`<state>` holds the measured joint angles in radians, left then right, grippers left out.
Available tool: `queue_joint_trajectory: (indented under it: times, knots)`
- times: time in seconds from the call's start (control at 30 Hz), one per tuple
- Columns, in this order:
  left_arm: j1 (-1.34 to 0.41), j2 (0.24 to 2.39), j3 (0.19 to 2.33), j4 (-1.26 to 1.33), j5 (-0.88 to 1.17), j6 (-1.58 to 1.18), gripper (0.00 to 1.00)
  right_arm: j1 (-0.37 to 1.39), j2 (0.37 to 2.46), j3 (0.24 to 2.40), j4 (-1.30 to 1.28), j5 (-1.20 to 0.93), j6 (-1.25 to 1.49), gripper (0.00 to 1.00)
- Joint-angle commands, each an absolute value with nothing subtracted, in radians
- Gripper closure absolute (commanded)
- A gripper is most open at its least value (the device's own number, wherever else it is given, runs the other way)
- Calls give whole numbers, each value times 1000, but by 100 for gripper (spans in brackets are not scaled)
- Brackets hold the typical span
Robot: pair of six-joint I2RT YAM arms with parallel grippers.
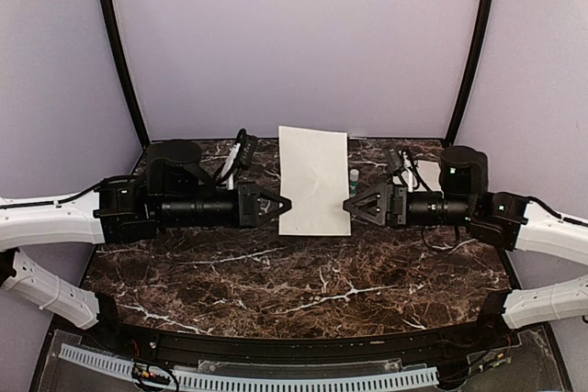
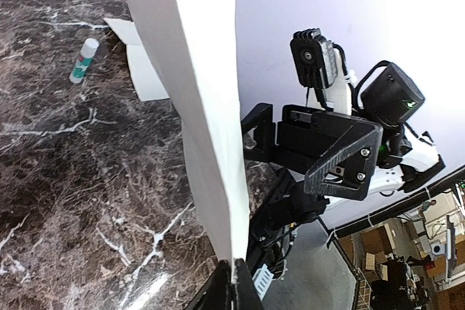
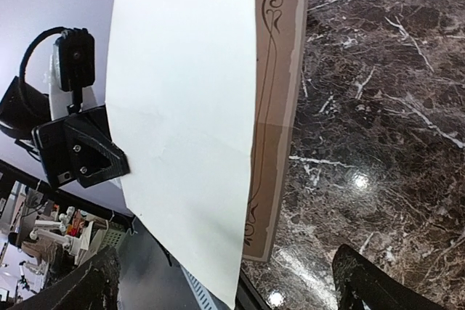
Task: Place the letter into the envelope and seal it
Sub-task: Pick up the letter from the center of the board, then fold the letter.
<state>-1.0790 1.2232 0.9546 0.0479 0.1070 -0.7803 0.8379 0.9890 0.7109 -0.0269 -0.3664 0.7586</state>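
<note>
The letter [image 1: 314,181] is a cream sheet held upright above the table's middle. My left gripper [image 1: 285,204] is shut on its left edge; in the left wrist view the fingers [image 2: 234,287] pinch the paper [image 2: 196,92] at the bottom. My right gripper [image 1: 352,206] is open just beside the sheet's right edge, gripping nothing. In the right wrist view the sheet [image 3: 185,121] hangs between the wide-apart fingers [image 3: 374,281], and a brown ornamented layer [image 3: 276,107] shows behind it. The envelope [image 2: 142,63] lies flat at the back right [image 1: 424,174], behind the right arm.
A small glue stick [image 1: 355,175] with a green label lies on the dark marble table [image 1: 294,291] behind the letter, also visible in the left wrist view [image 2: 84,59]. Purple walls enclose the back and sides.
</note>
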Motion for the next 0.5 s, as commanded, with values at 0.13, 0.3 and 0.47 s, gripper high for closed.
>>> queue_joint_trajectory:
  times: [0.13, 0.3, 0.47]
  knots:
    - [-1077, 1142, 915, 263, 268, -736, 100, 844, 958, 826, 33, -500, 723, 1]
    - [-1077, 1109, 894, 341, 333, -717, 100, 844, 955, 798, 104, -519, 788, 1]
    - [-1077, 1114, 926, 338, 415, -683, 100, 847, 946, 760, 224, -587, 863, 1]
